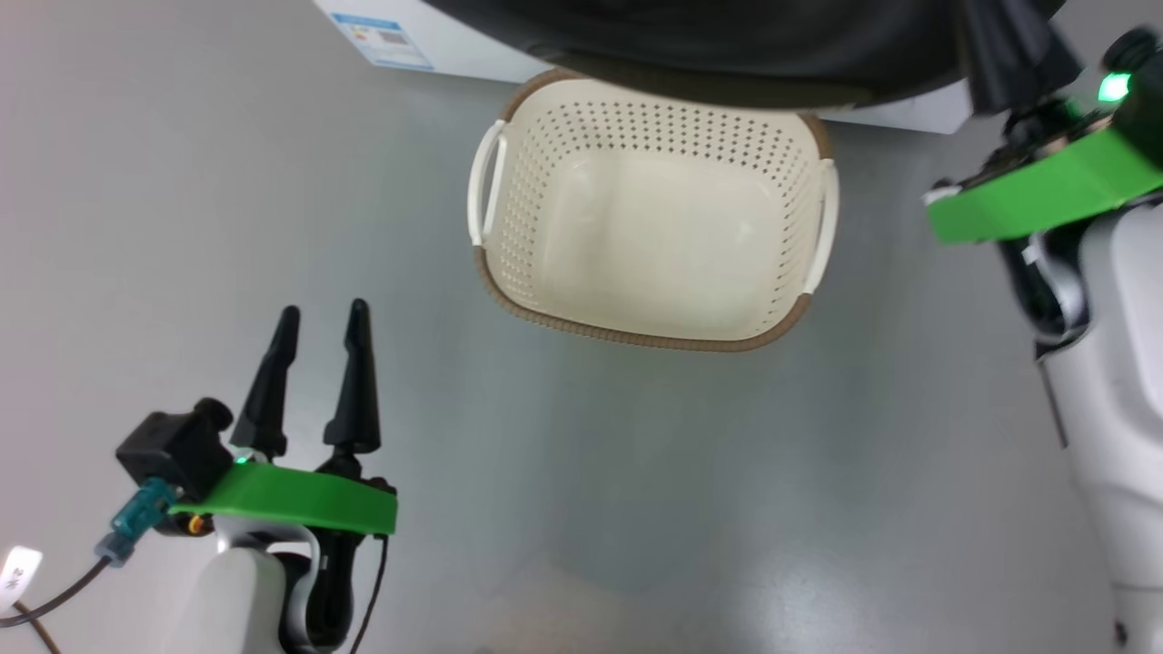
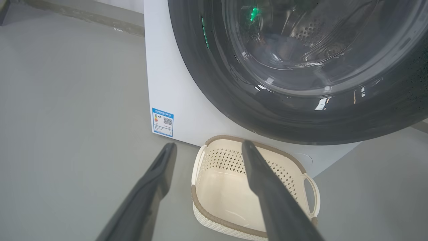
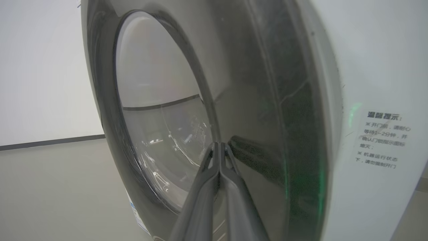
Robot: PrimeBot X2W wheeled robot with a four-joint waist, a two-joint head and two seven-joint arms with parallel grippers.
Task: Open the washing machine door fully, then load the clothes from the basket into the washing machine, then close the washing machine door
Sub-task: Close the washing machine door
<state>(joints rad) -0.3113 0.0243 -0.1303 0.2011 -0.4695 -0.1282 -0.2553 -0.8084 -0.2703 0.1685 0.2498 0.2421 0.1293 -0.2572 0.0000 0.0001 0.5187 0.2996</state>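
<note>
Hard to read through the washing machine door [image 2: 301,117]: glare across the glass bowl [image 2: 284,67], a hint of steel drum [image 2: 307,31] holes behind it, contents too murky to call. Top of the door cut off in the left wrist view. In the head view, lower black rim hiding the far edge of the basket [image 1: 636,338].

Basket down on the grey floor [image 1: 636,509], right in front of the washing machine [image 2: 167,77], near the small blue label [image 2: 163,122], pale inside showing.

Right arm cut by the right edge of the head view: green bracket [image 1: 1045,195], pale forearm [image 1: 1118,363], far end blending into the dark rim and hard to separate. From the right wrist, right pincer [image 3: 219,144] pressed together, nothing between the fingers, tips up against the glossy rim just beside the glass, meeting their own reflection. Door seemingly ajar, standing out from the white front there, seam blurred.

Left pincer [image 1: 324,309] low at lower left, spread wide, holding nothing, fingers aimed toward the basket, well apart from it, hovering over the floor.
</note>
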